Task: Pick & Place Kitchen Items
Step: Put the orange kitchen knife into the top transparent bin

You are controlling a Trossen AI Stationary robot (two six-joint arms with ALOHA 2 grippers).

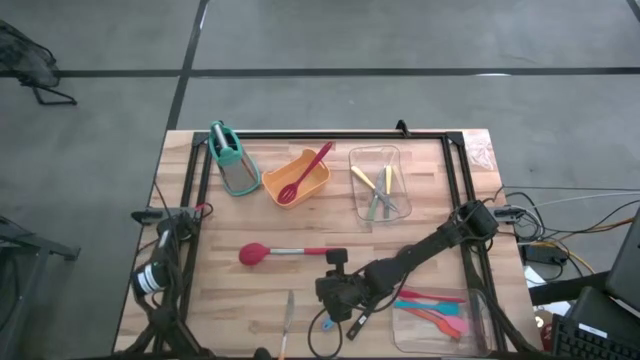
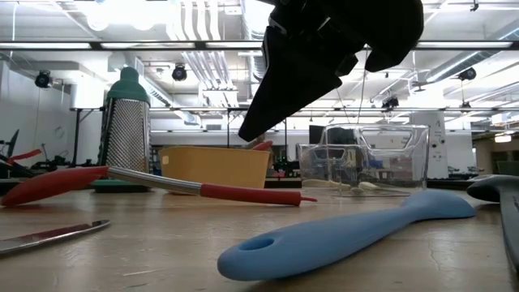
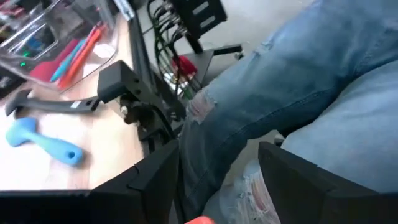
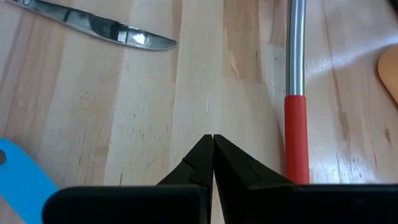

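Note:
My right gripper (image 1: 335, 295) hangs shut just above the table's near middle (image 4: 212, 138), touching nothing. Beside it lie a red spatula with a silver shaft (image 1: 280, 252), a table knife (image 1: 287, 320), a blue spatula (image 2: 349, 235) and a black ladle (image 3: 50, 106), all flat on the wood. My left gripper (image 3: 221, 152) shows only in its own wrist view. It is open and looks past the table's edge at a person's jeans (image 3: 298, 81). A bit of red (image 3: 200, 219) shows low between its fingers.
A teal-handled grater (image 1: 232, 160) and an orange tub (image 1: 300, 178) holding a red spoon stand at the far side. A clear tray (image 1: 378, 185) holds yellow and green pieces. A second clear tray (image 1: 440, 310) at the near right holds pink, orange and teal utensils. A dark frame rims the table.

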